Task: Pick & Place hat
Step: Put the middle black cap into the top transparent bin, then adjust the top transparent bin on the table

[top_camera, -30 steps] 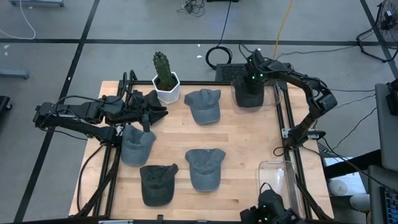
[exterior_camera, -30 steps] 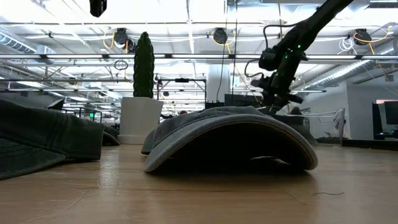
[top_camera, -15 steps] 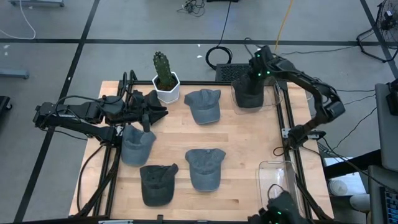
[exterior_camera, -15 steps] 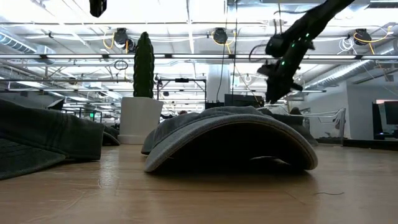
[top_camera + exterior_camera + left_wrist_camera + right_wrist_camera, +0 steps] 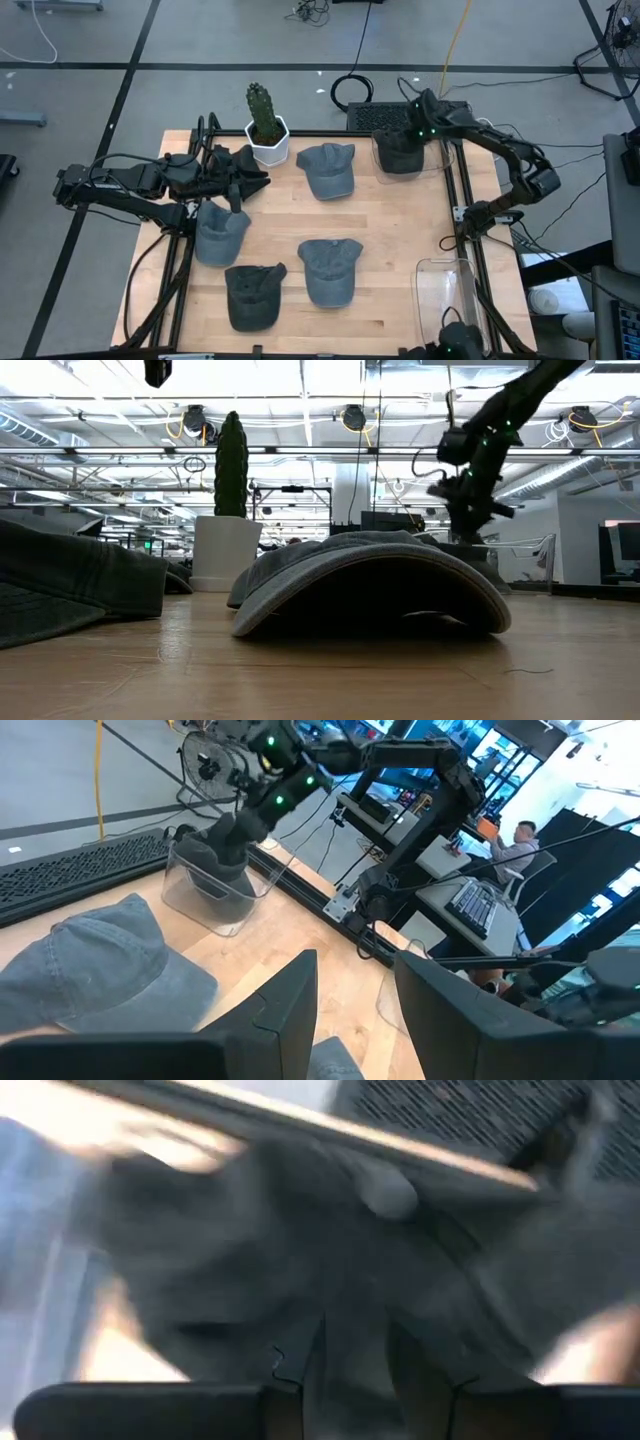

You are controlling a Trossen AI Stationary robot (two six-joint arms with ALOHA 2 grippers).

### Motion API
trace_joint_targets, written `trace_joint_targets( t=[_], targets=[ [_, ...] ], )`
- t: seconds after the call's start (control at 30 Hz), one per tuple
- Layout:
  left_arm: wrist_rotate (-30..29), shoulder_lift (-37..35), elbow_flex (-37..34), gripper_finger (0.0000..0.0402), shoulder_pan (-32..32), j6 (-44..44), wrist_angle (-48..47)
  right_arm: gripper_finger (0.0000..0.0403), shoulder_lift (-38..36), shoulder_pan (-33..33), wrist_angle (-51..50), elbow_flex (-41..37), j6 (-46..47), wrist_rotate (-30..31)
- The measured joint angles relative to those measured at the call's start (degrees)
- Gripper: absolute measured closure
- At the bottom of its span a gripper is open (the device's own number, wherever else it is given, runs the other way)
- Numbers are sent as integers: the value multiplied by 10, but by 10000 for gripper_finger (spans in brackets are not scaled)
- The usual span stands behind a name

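Looking straight down, the high view lays out the wooden table [image 5: 390, 250]: four grey caps lying flat, a potted cactus [image 5: 266, 125] at the far edge, and a clear bin [image 5: 400, 152] in the far right corner holding a dark hat [image 5: 398, 148]. The low view hides part of the bin behind the nearest cap [image 5: 370, 585] but shows the right gripper [image 5: 468, 510] raised above it. Right wrist view: blurred grey hat fabric just ahead of the fingers [image 5: 322, 1370], which stand slightly parted, not on the hat. Left gripper [image 5: 262, 181] rests at the left edge, fingers [image 5: 290, 1010] apart, holding nothing.
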Motion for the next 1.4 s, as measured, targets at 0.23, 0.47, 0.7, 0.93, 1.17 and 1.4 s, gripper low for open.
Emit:
trace_joint_targets(
  t=[0.23,0.47,0.7,0.93,1.17,1.4],
  targets=[
    [0,0,0,254,0,-6,0,312,0,-12,3,-29,-53,85],
    [0,0,0,254,0,-13,0,312,-48,-7,18,-17,-63,82],
    [0,0,0,254,0,-10,0,312,-128,45,-3,-17,19,25],
    [0,0,0,254,0,-9,0,312,-173,151,-84,-17,-13,-67],
    [0,0,0,254,0,0,0,327,-191,222,-176,-33,122,-69],
    [-14,11,0,254,0,31,1,347,-149,233,-45,-164,289,-85]
  ],
)
